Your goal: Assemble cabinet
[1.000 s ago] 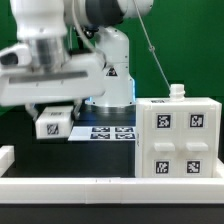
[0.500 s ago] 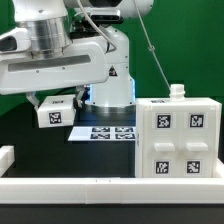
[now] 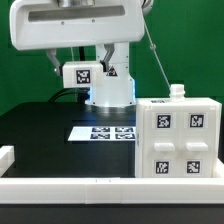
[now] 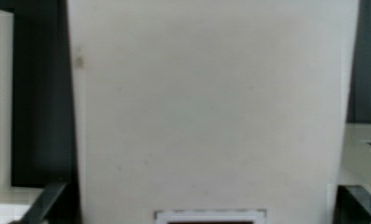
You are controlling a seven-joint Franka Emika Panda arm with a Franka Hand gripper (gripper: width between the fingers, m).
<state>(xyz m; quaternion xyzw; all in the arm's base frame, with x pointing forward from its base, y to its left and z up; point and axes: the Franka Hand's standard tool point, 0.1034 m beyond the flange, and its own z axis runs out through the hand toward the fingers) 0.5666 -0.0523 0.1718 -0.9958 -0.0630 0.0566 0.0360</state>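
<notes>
You're looking at a robotics lab bench, not a home or a shop. There's a plain green backdrop (image 3: pixel 28 95), maybe a curtain or a screen, too blurred to tell. A white robot arm (image 3: pixel 110 88) stands on a matte black table (image 3: pixel 40 135). The marker board (image 3: pixel 100 132) lies flat on it. A white rail (image 3: pixel 70 186) fences the front. The cabinet body (image 3: pixel 178 142) and the small block (image 3: pixel 80 73) carry black-and-white square tags.
</notes>
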